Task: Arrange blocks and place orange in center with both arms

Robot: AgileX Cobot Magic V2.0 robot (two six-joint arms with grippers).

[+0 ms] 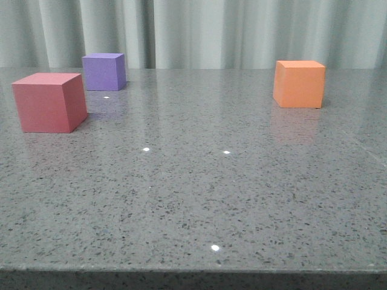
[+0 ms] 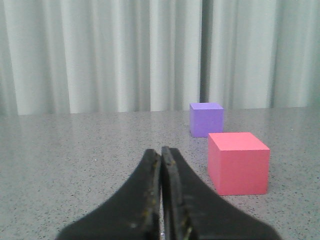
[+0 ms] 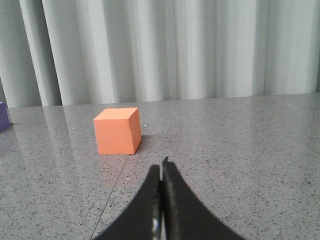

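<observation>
Three cubes stand on the grey speckled table. The pinkish-red block (image 1: 49, 101) is at the left, and the purple block (image 1: 104, 71) sits just behind it. Far off at the right stands the orange block (image 1: 299, 83). No gripper shows in the front view. In the left wrist view my left gripper (image 2: 161, 152) is shut and empty, short of the pinkish-red block (image 2: 238, 162) and the purple block (image 2: 206, 119). My right gripper (image 3: 161, 167) is shut with nothing in it, and the orange block (image 3: 117, 131) stands a little ahead of it.
A pale pleated curtain (image 1: 193, 30) hangs behind the table's far edge. The table's front edge (image 1: 193, 270) runs along the bottom of the front view. A thin seam (image 3: 112, 195) crosses the tabletop beside the right gripper.
</observation>
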